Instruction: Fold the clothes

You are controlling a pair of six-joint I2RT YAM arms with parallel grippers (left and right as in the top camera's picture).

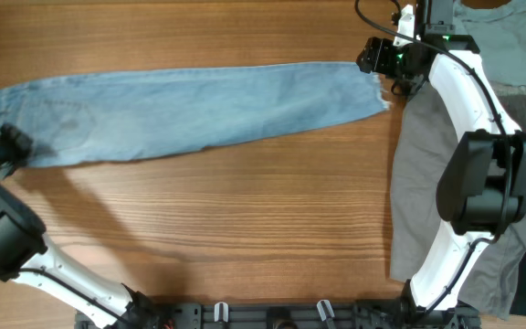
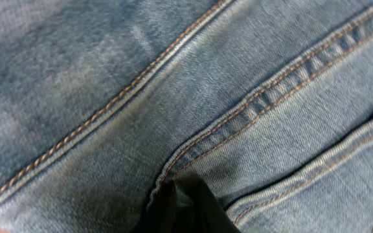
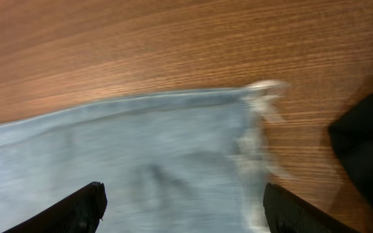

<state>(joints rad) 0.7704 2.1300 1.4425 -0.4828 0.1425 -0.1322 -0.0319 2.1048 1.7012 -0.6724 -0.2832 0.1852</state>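
Overhead, the long light blue denim jeans [image 1: 199, 105] lie stretched flat across the wooden tabletop [image 1: 245, 228]. Denim this size should be heavy, limp and grippy, so both ends are best held. The left gripper [image 2: 183, 207] pinches cloth near the back-pocket seam. The right gripper [image 3: 183, 194] hangs spread over the frayed hem [image 3: 258, 129].

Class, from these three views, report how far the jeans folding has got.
Done: the jeans lie flat in one long strip across the table, no crosswise fold yet. In hand: the left gripper pinches denim by a pocket seam at the waist end; the right gripper hangs open over the frayed hem. Left: gripping the hem and folding end to end.
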